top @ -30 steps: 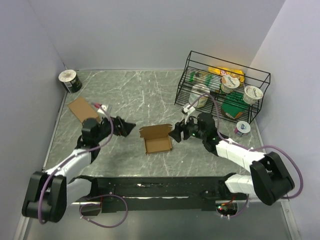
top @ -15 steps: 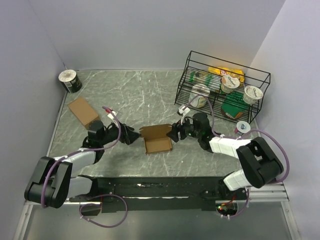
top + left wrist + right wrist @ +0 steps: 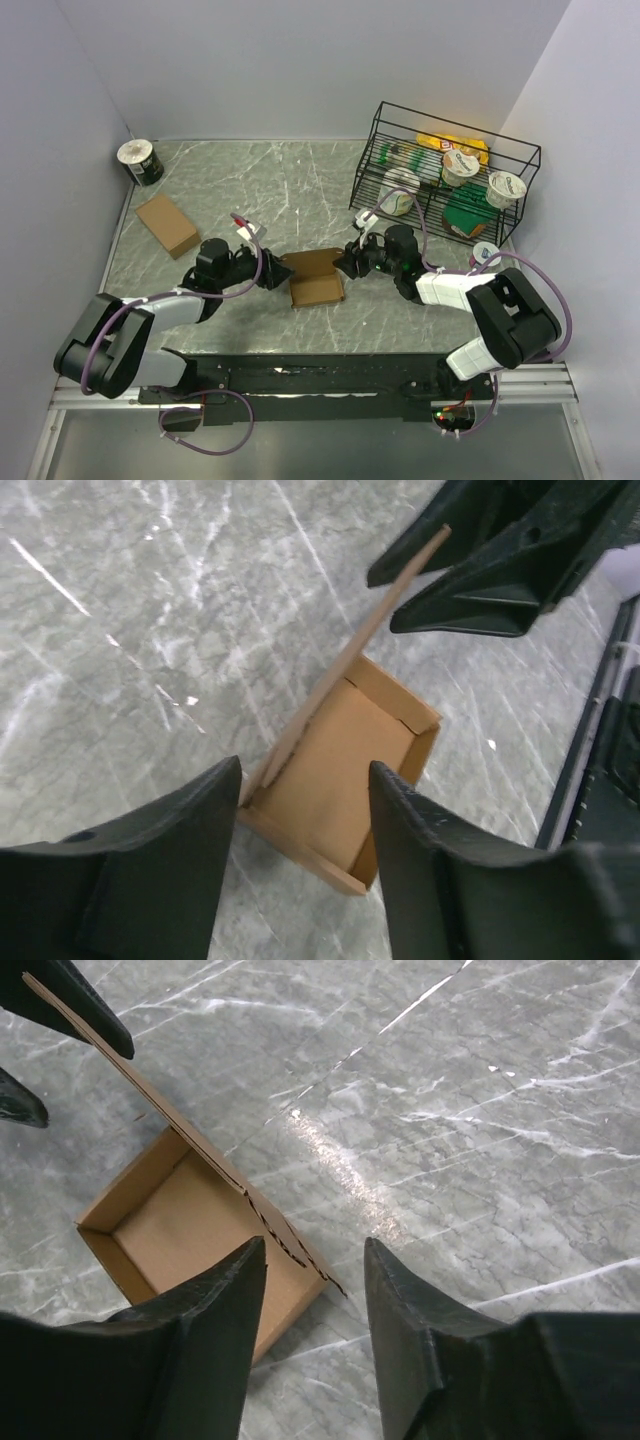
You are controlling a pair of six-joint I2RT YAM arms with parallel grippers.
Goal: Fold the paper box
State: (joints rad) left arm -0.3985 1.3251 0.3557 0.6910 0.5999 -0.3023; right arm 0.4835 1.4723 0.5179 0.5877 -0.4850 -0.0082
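Paper box [image 3: 316, 288]: a small, shallow tray of thin brown cardboard, open on top; it lies on the grey marbled counter [image 3: 250, 180], about the middle and a little to the near side, between the two arms
Lid flap [image 3: 345, 660]: rises from the tray's far long side, roughly upright with a slight tilt; its right end shows a jagged, notched edge in the right wrist view
Left jaws: open; held low at the box's left end by the left arm [image 3: 170, 305]; the tray's left corner and the flap's left end sit in the gap; nothing looks clamped
Right jaws: open; held low at the box's right end by the right arm [image 3: 450, 290]; the flap's right end sits between them, not pinched
How it will handle: judged empty and very light, so it would likely slide on the smooth counter if pushed from one side only; the board looks stiff across a panel, yet ready to bend at its creases and to crush or tear under a hard pinch
Where to hold: probably the flap's two ends, gently and together, away from the jagged notch
Elsewhere: a second, closed cardboard box [image 3: 168, 224] at the far left; a black wire rack [image 3: 520, 160] at the far right
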